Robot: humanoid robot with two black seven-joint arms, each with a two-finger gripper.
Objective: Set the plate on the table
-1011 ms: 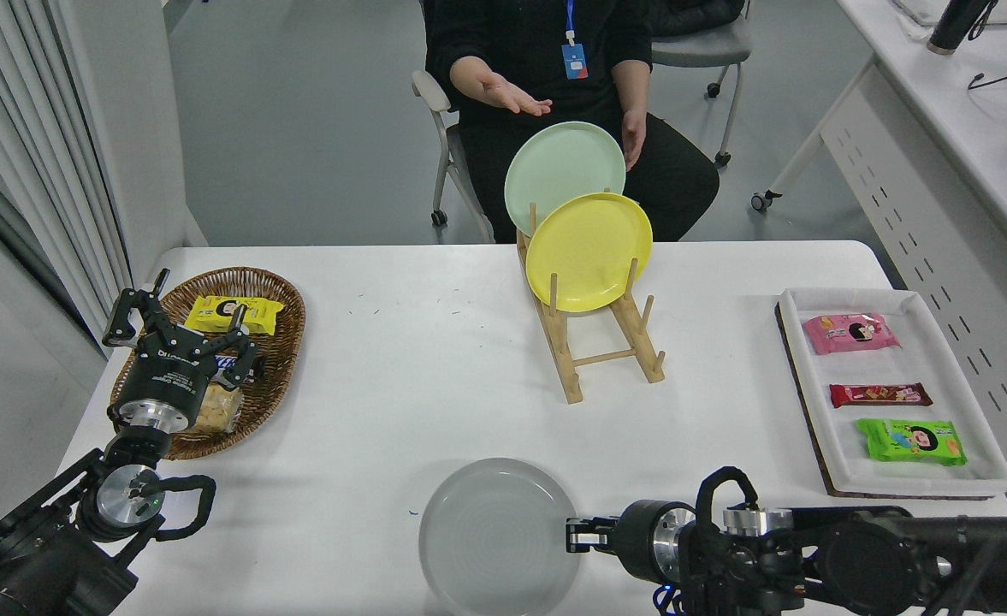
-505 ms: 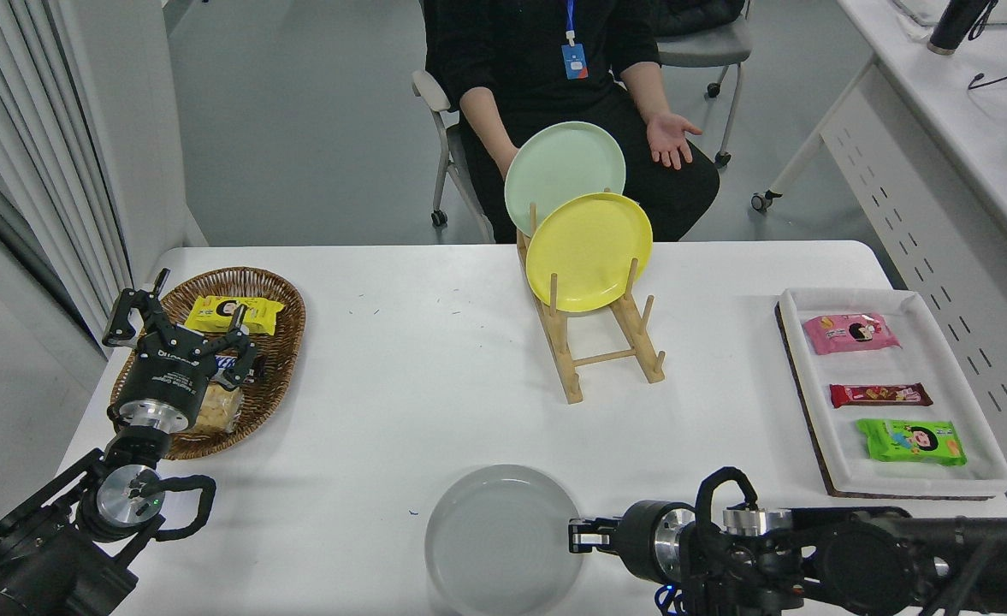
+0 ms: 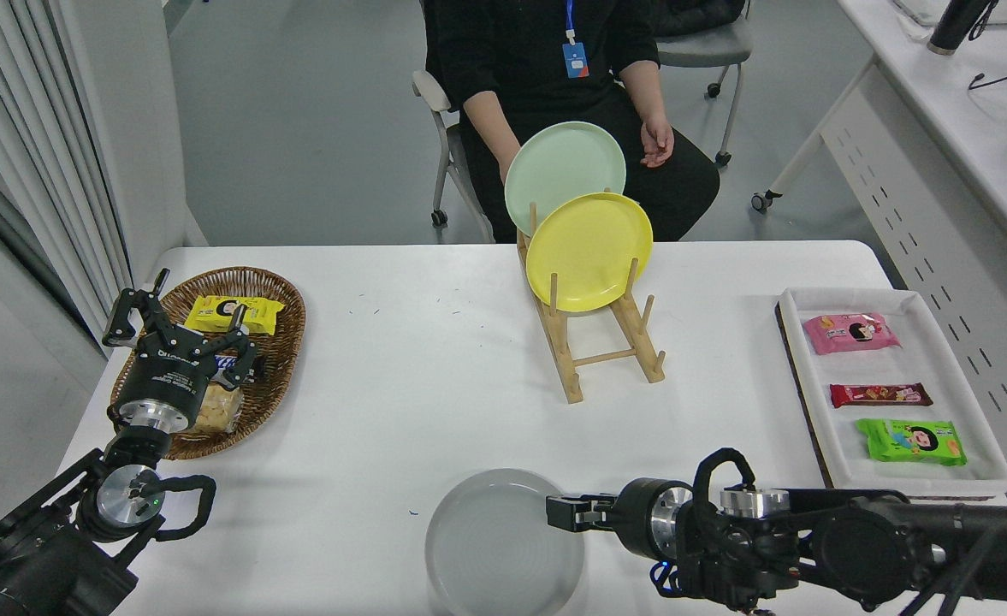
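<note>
A: How do you think the plate [image 3: 503, 541] will handle?

B: I'd judge it stiff and fairly light, with a smooth face that could slide on the surface [image 3: 435, 376]. It looks breakable if dropped. The only sensible hold is the shallow raised rim, pinched from the side, and that is where the right end effector [image 3: 559, 512] sits, at the rim's right edge.

A: Is it gripping the rim?

B: Its fingers look to be opening and letting go of the rim, though the lower one is hidden, so I say that as a judgement. The arm comes in low from the right edge.

A: And how does the plate look?

B: Round, plain light grey, faint rings on its face, no pattern. It appears level and down on the surface, near the front edge and about mid-width, well in front of the wooden rack [image 3: 599, 342], which holds a yellow plate [image 3: 589, 250] and a pale green plate [image 3: 559, 162] upright.

A: The other arm?

B: The left end effector [image 3: 180, 329] is parked at the lower left over the wicker basket [image 3: 285, 338], fingers spread and holding nothing. A person [image 3: 554, 77] sits at the far side.
</note>
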